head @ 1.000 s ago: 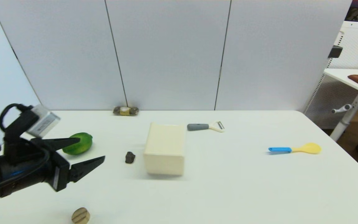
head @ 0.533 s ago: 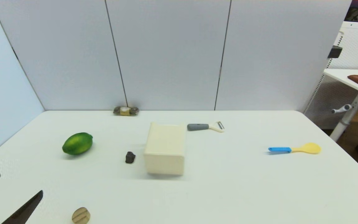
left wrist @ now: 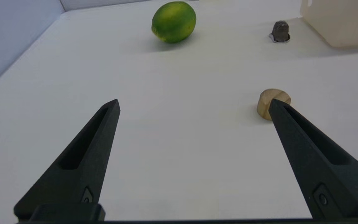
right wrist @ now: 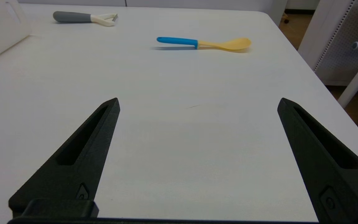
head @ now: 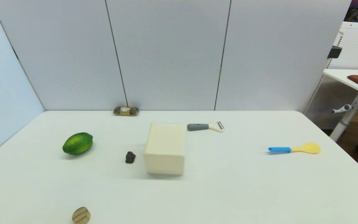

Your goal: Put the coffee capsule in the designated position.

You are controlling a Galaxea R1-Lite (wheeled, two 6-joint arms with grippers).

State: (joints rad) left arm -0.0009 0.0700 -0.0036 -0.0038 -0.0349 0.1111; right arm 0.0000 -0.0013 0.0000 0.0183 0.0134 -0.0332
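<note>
The coffee capsule [head: 130,157] is a tiny blackish-brown lump standing on the white table just left of the cream box [head: 165,148]; the left wrist view shows the capsule [left wrist: 280,31] beside that box [left wrist: 340,21]. Neither arm shows in the head view. My left gripper [left wrist: 194,104] hangs open and empty over the near-left table, well short of the capsule. The right gripper [right wrist: 197,102] is open and empty over the near-right table, far from the capsule.
A green lime [head: 77,143] lies left of the capsule. A tan grooved disc [head: 81,215] sits by the front edge, close to my left fingertip [left wrist: 278,107]. A dark-and-yellow wrapped piece [head: 126,110], a grey-handled peeler [head: 205,126] and a blue-and-yellow spoon [head: 294,149] lie farther off.
The left arm, reaching in over the table's left side a second ago, has drawn back out of the head view. The capsule and other objects have not moved.
</note>
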